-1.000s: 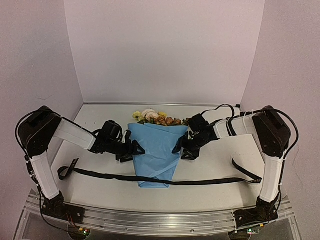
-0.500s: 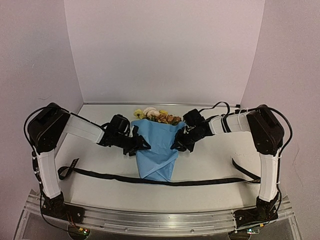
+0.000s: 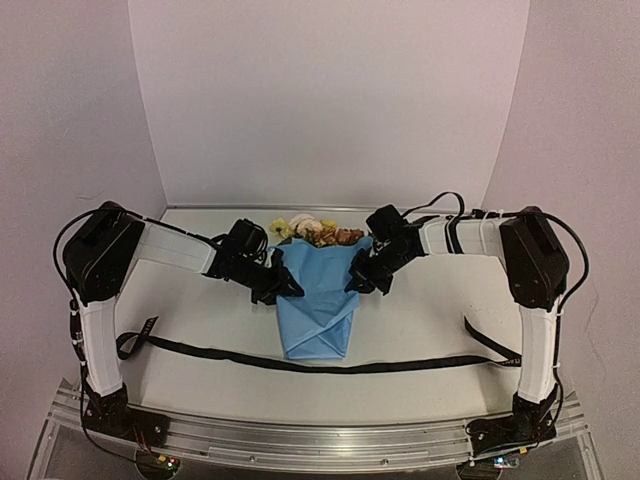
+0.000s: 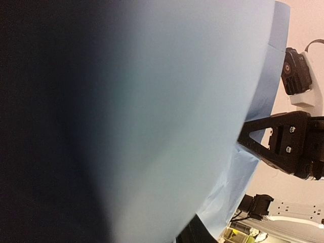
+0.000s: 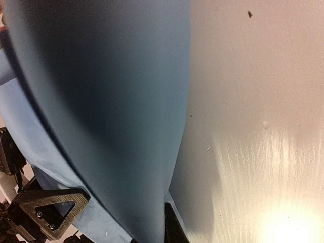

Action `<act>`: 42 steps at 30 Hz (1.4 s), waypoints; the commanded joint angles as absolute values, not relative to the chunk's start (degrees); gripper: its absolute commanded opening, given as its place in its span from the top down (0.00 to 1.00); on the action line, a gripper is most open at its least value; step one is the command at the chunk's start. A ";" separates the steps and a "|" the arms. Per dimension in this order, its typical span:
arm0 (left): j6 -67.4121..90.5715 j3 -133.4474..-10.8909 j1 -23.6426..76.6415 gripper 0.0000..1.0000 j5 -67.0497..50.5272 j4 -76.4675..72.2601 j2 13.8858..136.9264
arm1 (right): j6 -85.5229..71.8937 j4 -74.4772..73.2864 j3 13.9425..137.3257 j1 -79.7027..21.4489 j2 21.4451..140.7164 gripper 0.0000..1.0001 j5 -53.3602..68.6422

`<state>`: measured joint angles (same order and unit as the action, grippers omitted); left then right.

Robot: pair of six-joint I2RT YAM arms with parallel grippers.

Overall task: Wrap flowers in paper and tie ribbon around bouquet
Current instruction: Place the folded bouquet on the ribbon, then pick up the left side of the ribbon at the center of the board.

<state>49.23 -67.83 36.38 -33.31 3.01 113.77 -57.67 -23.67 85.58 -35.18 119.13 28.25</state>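
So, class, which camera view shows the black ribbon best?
The top external view. There the ribbon lies at full length across the table, passing close by the tip of the paper cone. Both wrist views are filled by that cone's blue paper at close range and show no ribbon at all.

Table (image 3: 420,330): off-white, glossy. The right wrist view shows a glare patch (image 5: 283,223) and a dark speck (image 5: 249,14) on it. Pale lilac walls box it in: back (image 3: 320,100), left (image 3: 60,120), right (image 3: 585,120). Aluminium rail (image 3: 320,440) along the near edge, with an LED (image 3: 165,463) lit near each end.
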 commanded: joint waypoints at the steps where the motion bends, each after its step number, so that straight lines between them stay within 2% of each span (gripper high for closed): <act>1: 51.58 -68.18 36.36 0.74 -36.49 5.64 109.99 | -60.55 -27.41 85.18 -35.57 115.40 1.00 29.59; 21: 60.07 -51.90 44.42 0.77 -30.42 2.69 97.65 | -63.57 -25.65 68.56 -42.91 104.06 1.00 23.21; 23: 60.77 -50.36 44.47 0.76 -29.28 2.64 96.60 | -63.76 -25.51 67.44 -43.46 103.70 1.00 22.63; 25: 61.64 -48.99 44.47 0.70 -28.01 2.53 95.67 | -63.72 -25.40 66.63 -43.63 103.60 1.00 22.19; 27: 62.32 -48.24 44.47 0.61 -26.43 2.85 94.78 | -63.78 -25.40 66.33 -43.60 103.53 0.94 22.15; 28: 62.51 -47.90 44.47 0.56 -25.23 3.46 93.97 | -63.73 -25.35 66.21 -43.59 103.28 0.86 22.15; 31: 62.31 -48.39 44.33 0.35 -20.50 7.29 91.12 | -63.02 -25.37 65.63 -43.60 101.70 0.65 21.47; 33: 62.36 -49.11 43.97 0.26 -16.70 11.23 88.53 | -61.37 -27.29 65.41 -43.54 100.14 0.52 20.50; 36: 63.99 -49.28 42.51 0.20 -10.55 17.21 84.89 | -57.22 -32.85 65.81 -43.18 97.20 0.37 18.24; 42: 72.46 -49.46 38.43 0.10 6.90 37.11 77.35 | -52.52 -39.49 60.44 -39.24 89.15 0.21 13.04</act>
<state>65.57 -48.03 40.98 -8.75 20.12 82.43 -57.21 -32.53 64.04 -42.23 95.27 18.88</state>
